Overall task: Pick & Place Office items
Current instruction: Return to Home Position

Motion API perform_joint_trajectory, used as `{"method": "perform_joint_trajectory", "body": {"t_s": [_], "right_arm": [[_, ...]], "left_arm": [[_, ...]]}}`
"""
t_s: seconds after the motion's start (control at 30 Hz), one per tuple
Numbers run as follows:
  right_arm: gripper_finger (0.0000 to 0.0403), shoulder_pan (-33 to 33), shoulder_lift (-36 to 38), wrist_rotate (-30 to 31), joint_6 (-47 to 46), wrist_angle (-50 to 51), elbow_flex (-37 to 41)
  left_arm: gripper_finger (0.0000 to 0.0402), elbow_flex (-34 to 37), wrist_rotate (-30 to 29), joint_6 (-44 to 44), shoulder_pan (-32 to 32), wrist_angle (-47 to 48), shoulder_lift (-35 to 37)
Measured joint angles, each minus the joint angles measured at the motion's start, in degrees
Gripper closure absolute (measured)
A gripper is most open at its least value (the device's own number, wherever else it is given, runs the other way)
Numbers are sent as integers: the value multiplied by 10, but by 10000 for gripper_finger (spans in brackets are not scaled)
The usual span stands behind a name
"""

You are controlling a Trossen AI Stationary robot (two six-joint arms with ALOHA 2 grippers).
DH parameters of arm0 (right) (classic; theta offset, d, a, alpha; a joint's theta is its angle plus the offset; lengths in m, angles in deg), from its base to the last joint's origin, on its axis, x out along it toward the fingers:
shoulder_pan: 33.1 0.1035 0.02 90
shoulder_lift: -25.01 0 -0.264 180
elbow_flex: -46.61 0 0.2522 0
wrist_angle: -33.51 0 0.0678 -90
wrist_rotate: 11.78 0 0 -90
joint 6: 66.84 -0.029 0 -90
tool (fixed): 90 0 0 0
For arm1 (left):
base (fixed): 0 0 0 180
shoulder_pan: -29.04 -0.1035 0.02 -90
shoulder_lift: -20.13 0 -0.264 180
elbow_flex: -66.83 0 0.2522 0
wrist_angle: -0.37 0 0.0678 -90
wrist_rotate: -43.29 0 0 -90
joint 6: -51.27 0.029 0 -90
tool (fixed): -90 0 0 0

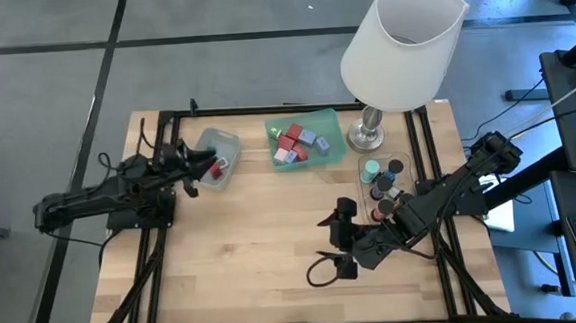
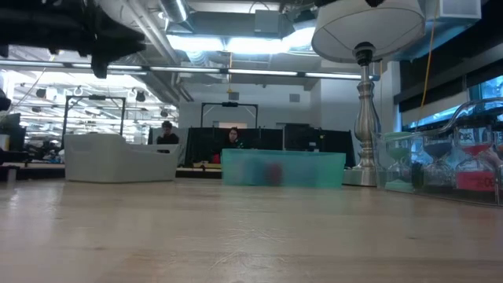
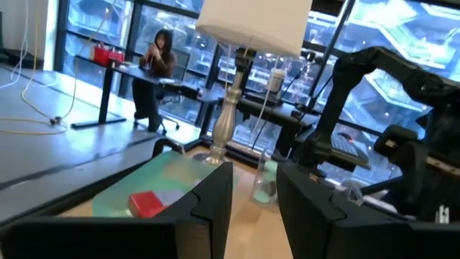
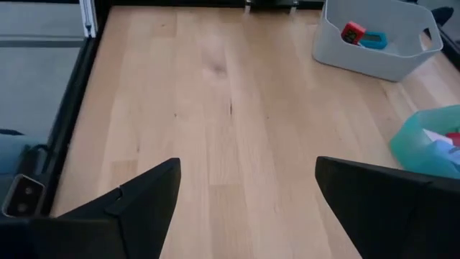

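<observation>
The office items lie in three trays. The grey tray (image 1: 217, 151) holds a red piece (image 4: 352, 32) and a teal bar (image 4: 374, 41). Red, pink and lavender blocks (image 1: 297, 141) fill the green tray (image 1: 328, 119). Black cylinders and a mint cap (image 1: 382, 181) sit in the clear tray (image 1: 400, 161). My left gripper (image 1: 195, 173) hangs level with its fingertips over the grey tray's left part. Only a narrow gap (image 3: 255, 180) separates its fingers, and nothing is in it. My right gripper (image 1: 329, 241) hovers wide open over bare wood (image 4: 248, 180), near the clear tray.
A tall lamp with a white shade (image 1: 401, 39) stands on its metal base (image 1: 370, 131) at the far right, between the green and clear trays. Bare wooden tabletop (image 1: 254, 254) spreads across the middle and near side. Black frame rails (image 1: 158, 250) run along the table's edges.
</observation>
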Motion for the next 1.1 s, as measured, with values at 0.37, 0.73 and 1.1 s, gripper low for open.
{"method": "perform_joint_trajectory", "body": {"t_s": [0.37,0.73,1.1], "right_arm": [[75,-19,53,5,11,-112,128],[75,-23,187,-16,39,-356,348],[75,-23,339,-26,44,-468,502]], "left_arm": [[299,71,1,1,0,-37,0],[297,83,-30,0,0,-19,-8],[295,83,-30,1,0,-7,-13]]}}
